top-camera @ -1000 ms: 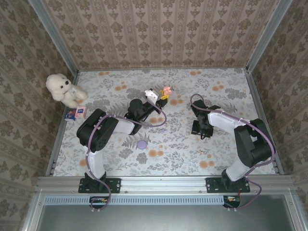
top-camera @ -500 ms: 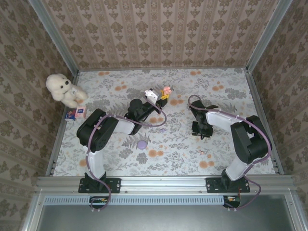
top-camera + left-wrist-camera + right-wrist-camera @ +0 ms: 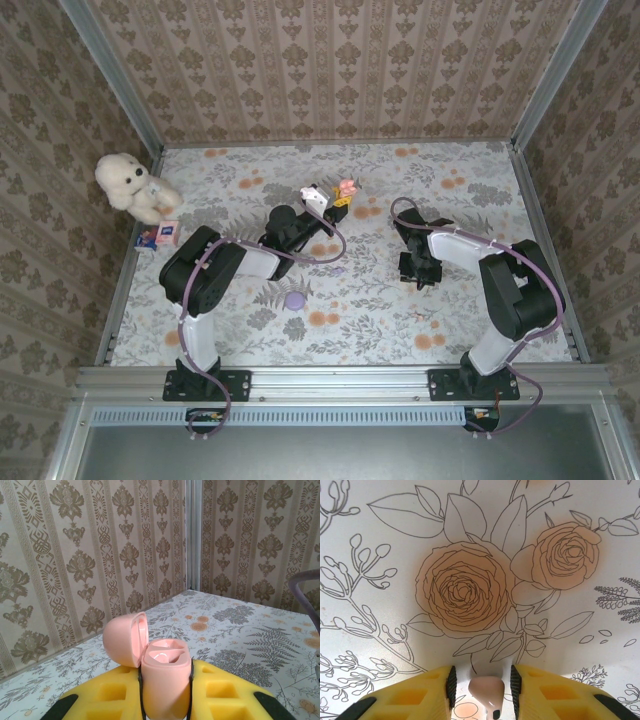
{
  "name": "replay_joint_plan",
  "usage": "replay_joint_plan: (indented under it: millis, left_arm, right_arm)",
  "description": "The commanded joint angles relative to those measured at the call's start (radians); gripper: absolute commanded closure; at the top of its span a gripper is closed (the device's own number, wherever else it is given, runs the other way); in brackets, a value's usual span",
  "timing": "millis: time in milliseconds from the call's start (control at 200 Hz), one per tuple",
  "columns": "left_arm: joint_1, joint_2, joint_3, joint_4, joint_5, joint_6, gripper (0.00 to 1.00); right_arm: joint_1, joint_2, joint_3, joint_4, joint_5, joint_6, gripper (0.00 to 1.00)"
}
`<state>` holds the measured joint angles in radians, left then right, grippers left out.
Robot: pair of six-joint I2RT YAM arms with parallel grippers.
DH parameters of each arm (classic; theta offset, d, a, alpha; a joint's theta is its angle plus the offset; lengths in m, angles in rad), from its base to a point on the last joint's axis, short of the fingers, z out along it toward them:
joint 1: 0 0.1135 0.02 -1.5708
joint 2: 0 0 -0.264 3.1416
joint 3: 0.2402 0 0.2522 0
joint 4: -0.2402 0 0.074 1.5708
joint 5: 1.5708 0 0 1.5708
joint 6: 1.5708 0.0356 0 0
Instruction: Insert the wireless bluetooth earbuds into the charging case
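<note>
There were two cases and two earbuds. The left claw (image 3: pixel 166 682) was clamped on the glossy pink clamshell charging case (image 3: pixel 159 666), its lid hinged open toward 10 o'clock. The case's base was cut off by the frame edge, and a pale shape in its well was too vague to name. The flat round purple case (image 3: pixel 294 299) lay on the floral tablecloth (image 3: pixel 470 320), with the tiny lilac plastic earbud (image 3: pixel 337 270) at its 1 o'clock. The small pale pinkish plastic earbud (image 3: pixel 487 690) lay at 6 o'clock in the wrist view, between the yellow fingers of the right claw (image 3: pixel 482 672). Those jaws stood partly apart with a sliver of gap showing, gripping nothing. One cream plush teddy bear (image 3: pixel 128 183) and two small boxes (image 3: pixel 158 236) sat near the table's 10 o'clock edge.
</note>
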<state>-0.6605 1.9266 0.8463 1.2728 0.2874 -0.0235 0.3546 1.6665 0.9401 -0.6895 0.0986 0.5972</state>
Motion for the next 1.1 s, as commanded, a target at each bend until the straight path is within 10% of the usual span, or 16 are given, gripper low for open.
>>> replay_joint_plan:
  millis: [0, 1095]
  left_arm:
    - [-0.001, -0.023, 0.02, 0.04, 0.009, -0.02, 1.0]
    - [-0.004, -0.022, 0.034, 0.04, 0.026, -0.024, 1.0]
  right_arm:
    - [0.006, -0.018, -0.013, -0.025, 0.01, -0.009, 0.64]
    - [0.006, -0.126, -0.05, 0.072, -0.031, -0.006, 0.78]
